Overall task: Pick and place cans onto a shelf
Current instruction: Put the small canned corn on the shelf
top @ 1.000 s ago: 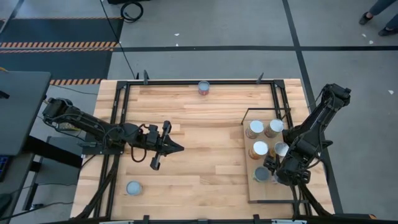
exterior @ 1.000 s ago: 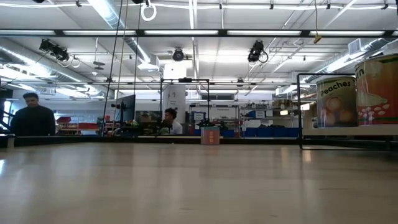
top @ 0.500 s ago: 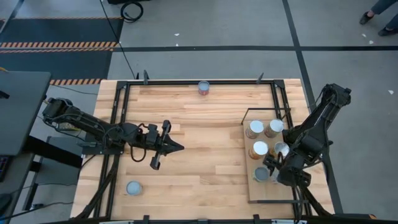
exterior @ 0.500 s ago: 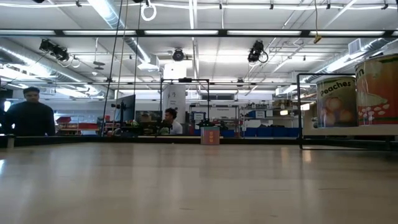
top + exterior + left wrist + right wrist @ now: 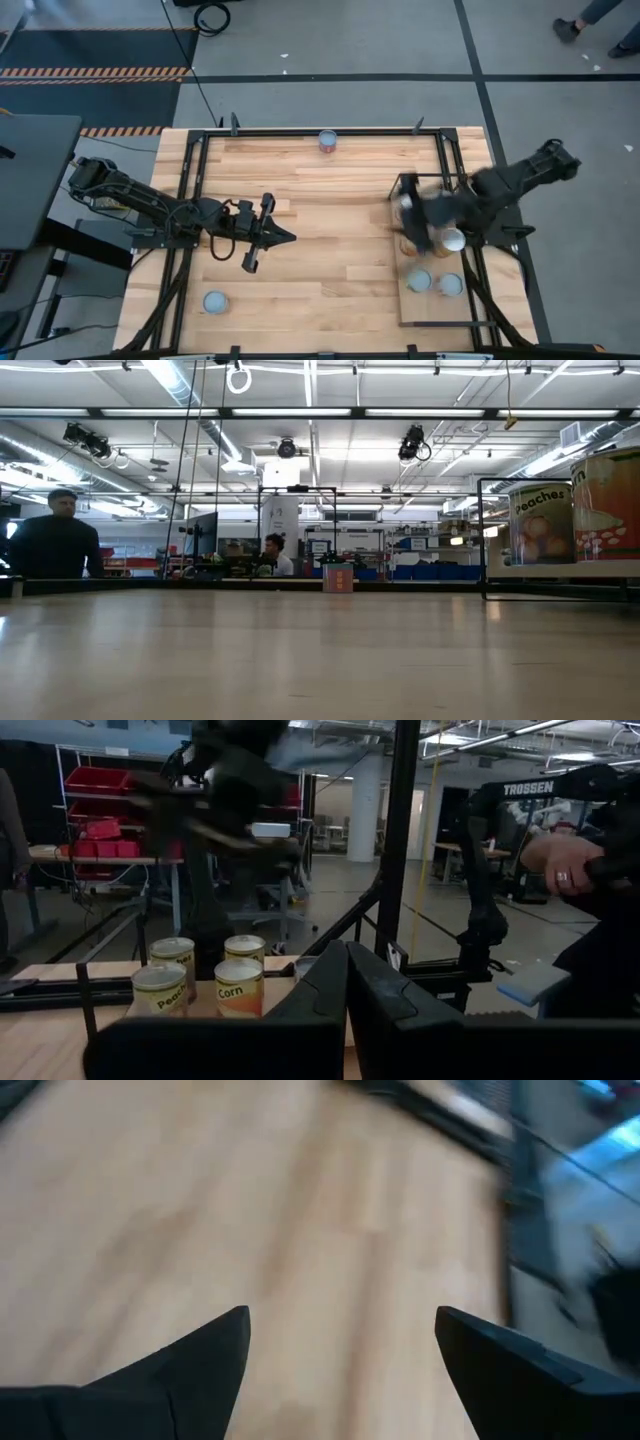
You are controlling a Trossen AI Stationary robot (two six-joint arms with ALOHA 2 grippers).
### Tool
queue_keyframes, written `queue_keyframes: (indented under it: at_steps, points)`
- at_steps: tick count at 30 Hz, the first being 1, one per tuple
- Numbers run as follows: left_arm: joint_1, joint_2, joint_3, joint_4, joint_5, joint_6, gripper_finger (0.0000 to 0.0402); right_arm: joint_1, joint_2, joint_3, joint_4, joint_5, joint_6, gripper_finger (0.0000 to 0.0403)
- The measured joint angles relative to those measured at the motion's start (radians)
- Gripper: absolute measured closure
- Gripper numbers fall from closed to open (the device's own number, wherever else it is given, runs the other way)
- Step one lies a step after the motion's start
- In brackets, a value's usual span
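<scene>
1. Right claw (image 5: 412,222) hangs over the shelf (image 5: 425,312) with fingers spread wide and empty; cans (image 5: 432,283) stand just beside and under it.
2. Left claw (image 5: 283,236) is pinched together mid-tabletop (image 5: 330,200), well apart from the shelf.
3. Two stray cans sit at the tabletop's edges.

open tabletop (image 5: 340,230) centre, cans (image 5: 432,282) crowding shelf (image 5: 412,310)

Table (image 5: 320,200): planked wood, black-framed
Shelf (image 5: 425,310): laid at the table's right side; several cans (image 5: 419,281) are carried
Loose cans: one at far edge (image 5: 327,141), one near left corner (image 5: 214,302)
</scene>
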Motion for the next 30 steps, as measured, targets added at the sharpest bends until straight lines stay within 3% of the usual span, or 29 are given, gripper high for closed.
queue_keyframes:
  at_steps: [6, 11, 14, 22, 27, 30]
  points:
    - [0.000, -0.001, 0.000, -0.001, 0.000, -0.046, 0.0390, -0.297, 0.123, 0.000, 0.304, -0.020, 0.024, 0.0078]
    - [-0.008, -0.002, 0.000, -0.012, 0.000, -0.070, 0.0390, -0.453, 0.276, 0.000, 0.534, -0.067, 0.025, 0.0078]
    - [-0.012, -0.037, 0.000, -0.100, 0.000, -0.072, 0.0390, -0.519, 0.368, 0.000, 0.631, -0.072, 0.013, 0.0078]
    - [-0.023, -0.174, 0.000, -0.446, 0.000, -0.072, 0.0390, -0.680, 0.598, -0.002, 0.809, -0.094, 0.121, 0.0078]
    - [-0.019, -0.191, 0.000, -0.580, -0.001, -0.077, 0.0390, -0.777, 0.720, 0.007, 0.916, -0.184, 0.161, 0.0077]
    - [-0.008, -0.190, 0.000, -0.602, -0.001, -0.078, 0.0390, -0.829, 0.791, 0.079, 0.828, -0.222, 0.192, 0.0066]
